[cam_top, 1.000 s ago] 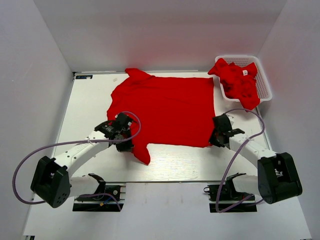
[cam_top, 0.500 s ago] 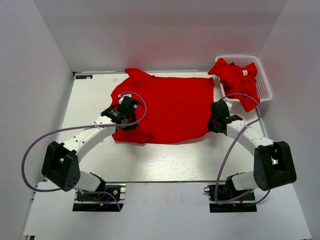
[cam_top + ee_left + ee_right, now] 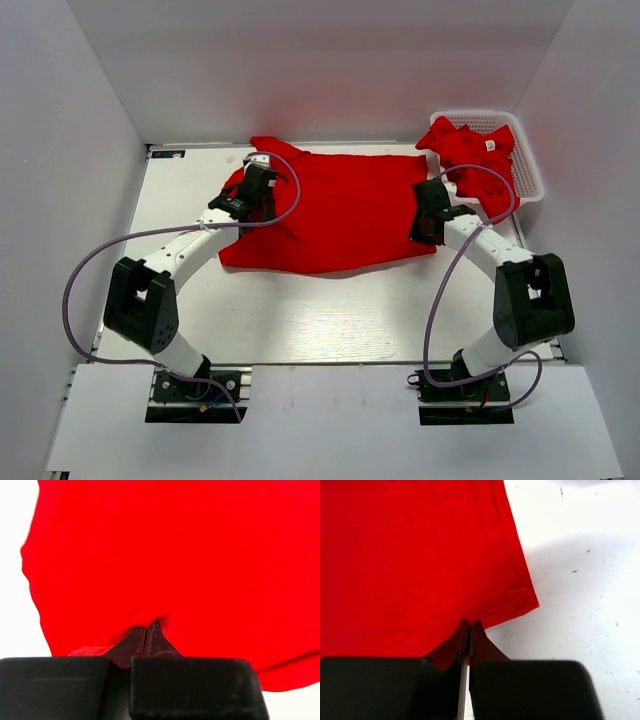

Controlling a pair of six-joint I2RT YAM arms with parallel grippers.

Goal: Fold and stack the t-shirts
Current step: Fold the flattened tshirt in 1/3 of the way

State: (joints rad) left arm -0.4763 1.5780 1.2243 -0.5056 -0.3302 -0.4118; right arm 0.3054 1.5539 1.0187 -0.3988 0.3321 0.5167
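A bright red t-shirt lies on the white table, its near edge lifted and partly carried toward the far edge. My left gripper is shut on the shirt's left edge; in the left wrist view red cloth fills the frame past the closed gripper. My right gripper is shut on the shirt's right hem; in the right wrist view the gripper pinches the hem beside a folded corner. More crumpled red t-shirts lie in the basket.
A white plastic lattice basket stands at the back right of the table. White walls close in the left, right and back sides. Both arms reach far out over the table, their purple cables looping above them.
Both grippers have carried the shirt's near edge away from me toward the far edge, folding the shirt over itself. The near sleeve that hung toward me is now tucked in.
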